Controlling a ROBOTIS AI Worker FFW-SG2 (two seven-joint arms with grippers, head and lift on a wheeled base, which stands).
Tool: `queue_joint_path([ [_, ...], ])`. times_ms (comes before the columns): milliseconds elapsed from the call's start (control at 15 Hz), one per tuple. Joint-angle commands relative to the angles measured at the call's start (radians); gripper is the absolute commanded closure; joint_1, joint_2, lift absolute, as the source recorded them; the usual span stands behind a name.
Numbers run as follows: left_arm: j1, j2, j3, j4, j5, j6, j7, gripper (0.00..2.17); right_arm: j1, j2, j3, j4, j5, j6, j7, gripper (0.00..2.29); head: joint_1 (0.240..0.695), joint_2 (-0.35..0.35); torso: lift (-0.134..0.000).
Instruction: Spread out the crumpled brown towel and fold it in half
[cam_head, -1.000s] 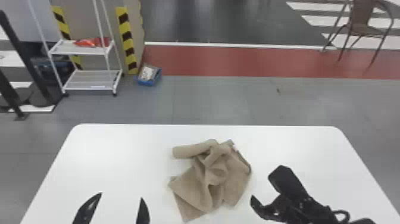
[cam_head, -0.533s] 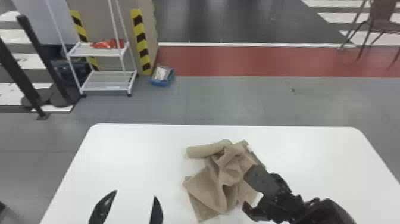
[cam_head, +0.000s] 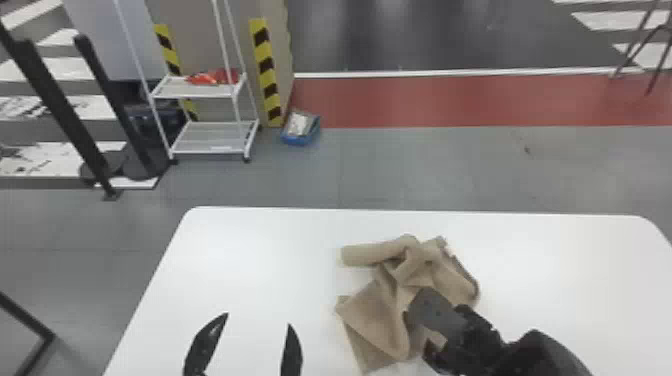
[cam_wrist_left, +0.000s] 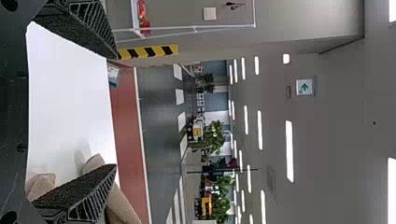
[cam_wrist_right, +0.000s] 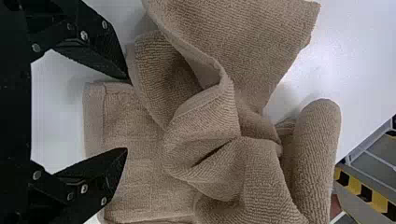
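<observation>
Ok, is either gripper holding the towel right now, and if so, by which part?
Nothing is held. The right gripper has its jaws apart over the crumpled towel; the left gripper is open too, to the towel's left.

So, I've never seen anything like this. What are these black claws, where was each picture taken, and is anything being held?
They're a robot's hands: the left gripper and right gripper, each with two flat black fingers. One picture looks down from its head; the other two come from its wrists, turned on their side. On the white table lies a crumpled brown towel. The right gripper is open at the towel, the left open off to its left. Neither holds anything.
</observation>
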Motion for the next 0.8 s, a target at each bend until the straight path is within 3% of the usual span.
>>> queue_joint_path([
  [0, -0.003, 0.000, 0.002, 0.004, 0.003, -0.002, 0.000, 0.05, -0.011, 0.000, 0.014, 0.005, 0.024, 0.054, 0.018, 0.47, 0.695, 0.086, 0.000],
  [67, -0.006, 0.000, 0.002, 0.007, 0.003, 0.001, 0.000, 0.05, -0.011, 0.000, 0.015, 0.006, 0.028, 0.064, 0.016, 0.47, 0.695, 0.083, 0.000],
  [200, -0.009, 0.000, 0.002, 0.009, 0.003, -0.002, -0.001, 0.05, -0.007, 0.000, 0.011, -0.003, 0.028, 0.061, 0.010, 0.76, 0.695, 0.077, 0.000],
  [533, -0.009, 0.000, 0.002, 0.010, 0.006, -0.002, -0.001, 0.05, 0.008, -0.002, 0.000, -0.018, 0.024, 0.051, 0.000, 0.82, 0.695, 0.071, 0.000],
  [600, -0.009, 0.002, 0.002, 0.010, 0.006, -0.002, -0.001, 0.05, 0.010, -0.002, -0.003, -0.026, 0.018, 0.045, -0.014, 1.31, 0.695, 0.071, 0.000],
  [667, -0.009, 0.000, 0.002, 0.009, 0.006, 0.001, -0.008, 0.07, 0.022, 0.000, -0.019, -0.063, -0.010, 0.042, -0.045, 1.65, 0.695, 0.070, 0.000],
  [733, -0.007, 0.002, 0.004, 0.004, 0.008, 0.029, -0.017, 0.07, 0.041, 0.000, -0.048, -0.110, -0.065, 0.002, -0.073, 1.65, 0.695, 0.069, 0.000],
])
